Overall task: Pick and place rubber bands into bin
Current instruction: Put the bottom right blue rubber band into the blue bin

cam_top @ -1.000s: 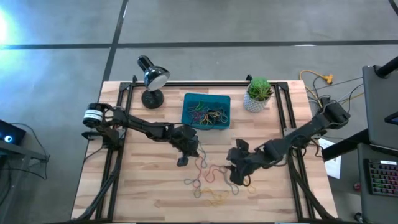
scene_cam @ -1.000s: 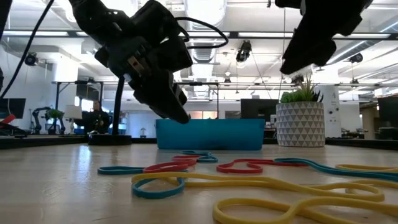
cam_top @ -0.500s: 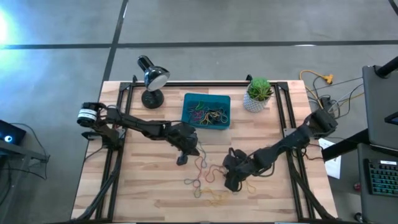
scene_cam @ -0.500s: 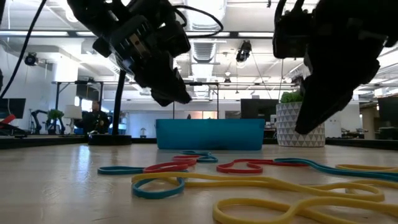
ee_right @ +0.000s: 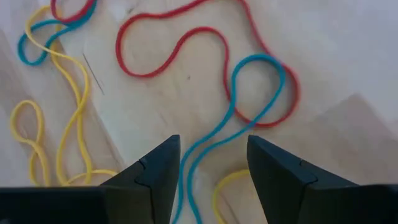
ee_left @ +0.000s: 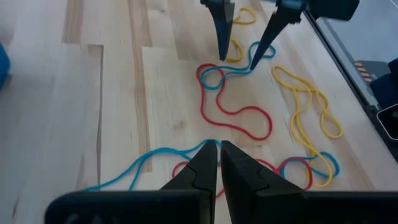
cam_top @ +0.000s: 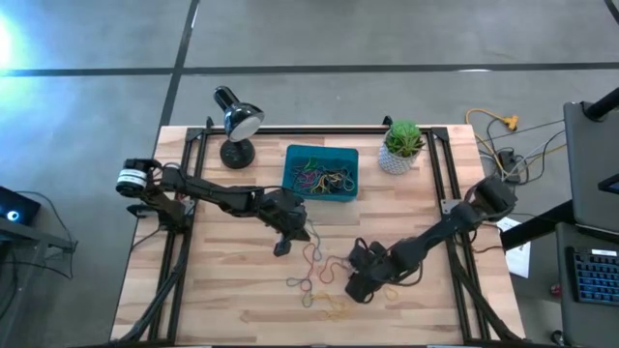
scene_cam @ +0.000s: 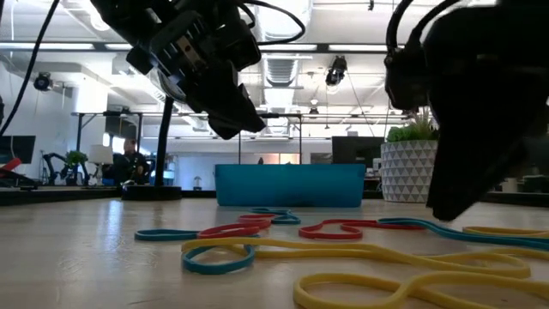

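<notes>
Several rubber bands (cam_top: 319, 278), red, blue and yellow, lie loose and tangled on the wooden table near its middle; more lie inside the teal bin (cam_top: 292, 155) at the far side. My right gripper (cam_top: 350, 290) is open and low over the loose pile. Its fingers stand on either side of a long blue band (ee_right: 208, 152) beside a red band (ee_right: 186, 43); the left wrist view shows the right gripper (ee_left: 238, 61) too. My left gripper (cam_top: 281, 249) is shut, empty, and raised above the table (scene_cam: 230, 133) between bin and pile.
A black desk lamp (cam_top: 235, 121) and a white pot with a green plant (cam_top: 398, 150) flank the bin at the far edge. Black frame rails (cam_top: 437, 184) run along the table's left and right sides. Yellow bands (ee_right: 68, 93) lie near the right gripper.
My right gripper has come down and moved toward the table's near-left, onto the loose bands, staying open. My left gripper has risen a little and stayed shut. The bands have not moved.
</notes>
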`<action>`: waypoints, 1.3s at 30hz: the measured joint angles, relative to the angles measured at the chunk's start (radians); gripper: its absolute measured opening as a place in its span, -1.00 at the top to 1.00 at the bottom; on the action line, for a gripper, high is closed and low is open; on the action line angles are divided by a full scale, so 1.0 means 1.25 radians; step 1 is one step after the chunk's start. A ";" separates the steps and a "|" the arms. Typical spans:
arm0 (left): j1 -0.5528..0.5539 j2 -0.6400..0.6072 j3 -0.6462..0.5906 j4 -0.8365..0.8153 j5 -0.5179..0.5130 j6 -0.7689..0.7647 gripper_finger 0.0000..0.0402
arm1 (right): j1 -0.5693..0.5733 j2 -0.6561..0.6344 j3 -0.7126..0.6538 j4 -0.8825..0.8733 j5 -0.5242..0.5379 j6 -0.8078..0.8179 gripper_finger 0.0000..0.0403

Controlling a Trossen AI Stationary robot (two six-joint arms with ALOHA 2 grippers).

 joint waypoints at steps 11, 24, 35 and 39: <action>0.000 0.000 0.000 -0.005 0.000 0.006 0.97 | 0.000 0.144 0.138 -0.056 0.013 0.001 0.14; 0.000 0.000 0.000 -0.017 0.000 0.004 0.97 | 0.000 0.218 0.278 -0.321 0.008 -0.021 0.17; 0.000 -0.002 0.000 -0.023 0.000 0.003 0.97 | -0.002 0.211 0.274 -0.302 -0.020 -0.044 0.78; 0.000 -0.003 0.000 -0.023 0.000 0.002 0.97 | -0.001 0.189 0.272 -0.266 -0.029 -0.080 0.94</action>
